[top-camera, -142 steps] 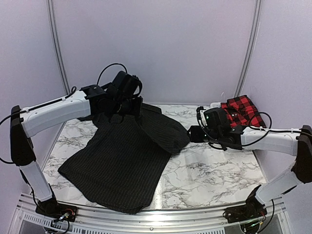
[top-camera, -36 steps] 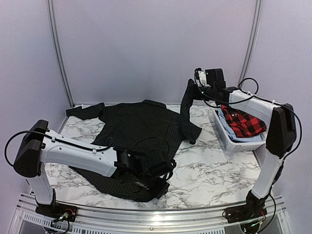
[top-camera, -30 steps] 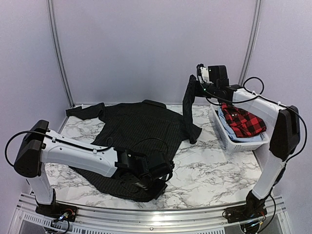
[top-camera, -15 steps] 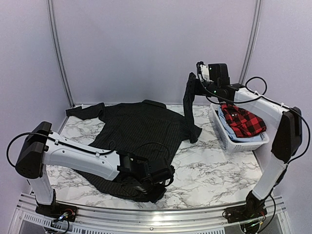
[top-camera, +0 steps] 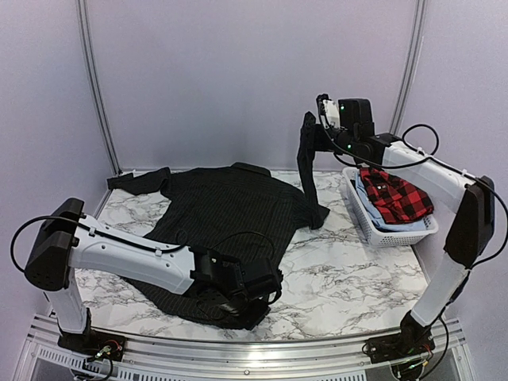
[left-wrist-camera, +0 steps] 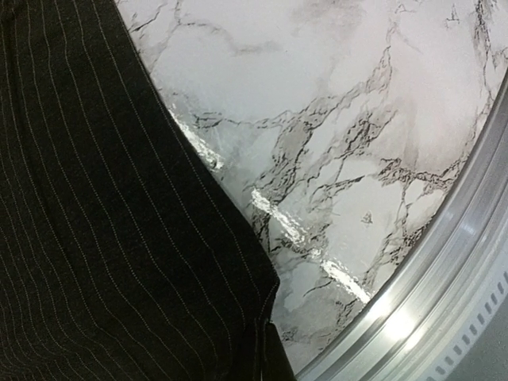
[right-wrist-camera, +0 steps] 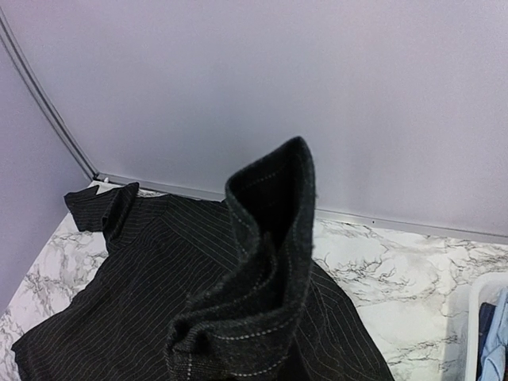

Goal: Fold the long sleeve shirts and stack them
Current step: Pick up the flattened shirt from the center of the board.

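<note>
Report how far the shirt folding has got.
Done: nothing folded yet; the black pinstriped shirt lies spread on the table. In hand: the right gripper holds its sleeve raised, the left gripper has its jaws closed at the near hem. Left: fold it, then the red checked shirt lying in the basket, and stack both.

You see the black pinstriped shirt [top-camera: 222,214] as matt woven cloth; the table [top-camera: 341,270] under it looks smooth and glossy, marble-patterned, catching glare; the rail [left-wrist-camera: 444,302] at the table's near edge is brushed metal; the basket [top-camera: 373,226] on the table's right is white plastic, the checked shirt [top-camera: 393,198] inside it soft cloth.
</note>
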`<state>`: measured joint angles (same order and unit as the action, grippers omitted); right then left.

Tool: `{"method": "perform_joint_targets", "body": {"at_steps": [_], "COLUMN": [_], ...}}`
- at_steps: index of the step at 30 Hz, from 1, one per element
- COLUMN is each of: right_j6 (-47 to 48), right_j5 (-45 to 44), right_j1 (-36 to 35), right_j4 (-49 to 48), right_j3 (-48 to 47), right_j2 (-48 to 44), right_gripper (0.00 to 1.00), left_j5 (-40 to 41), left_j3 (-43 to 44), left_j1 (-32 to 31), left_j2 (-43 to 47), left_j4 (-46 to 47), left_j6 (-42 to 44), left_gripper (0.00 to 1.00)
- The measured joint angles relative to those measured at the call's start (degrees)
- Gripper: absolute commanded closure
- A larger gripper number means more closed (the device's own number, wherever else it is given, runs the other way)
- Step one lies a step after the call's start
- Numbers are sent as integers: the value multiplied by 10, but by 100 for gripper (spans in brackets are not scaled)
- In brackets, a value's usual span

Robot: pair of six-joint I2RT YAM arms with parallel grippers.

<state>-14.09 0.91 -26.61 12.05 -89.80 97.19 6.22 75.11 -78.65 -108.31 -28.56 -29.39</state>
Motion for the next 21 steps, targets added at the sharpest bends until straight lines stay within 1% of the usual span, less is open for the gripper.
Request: {"method": "perform_joint_targets", "body": {"at_steps": [5,10,16,21], "right_j6": [31,66,103,143], "right_j5": [5,21,33,34], "right_j1": [-7,-16,-48,-96], "right_j4": [-28,-84,-207,-319], "right_j3": [-1,-13,-26,-32], "right_j2": [-4,-3,4,33], "right_gripper": [100,100,100,100], "left_j5": [43,100,152,174], "left_j3": [-35,-99,-185,-254], "left_j1": [1,19,66,82], "left_j2": [34,124,253,315], "left_j4": [1,3,7,9], "left_j6": [-20,-73,-157,-222], "left_gripper": [100,100,100,100]}}
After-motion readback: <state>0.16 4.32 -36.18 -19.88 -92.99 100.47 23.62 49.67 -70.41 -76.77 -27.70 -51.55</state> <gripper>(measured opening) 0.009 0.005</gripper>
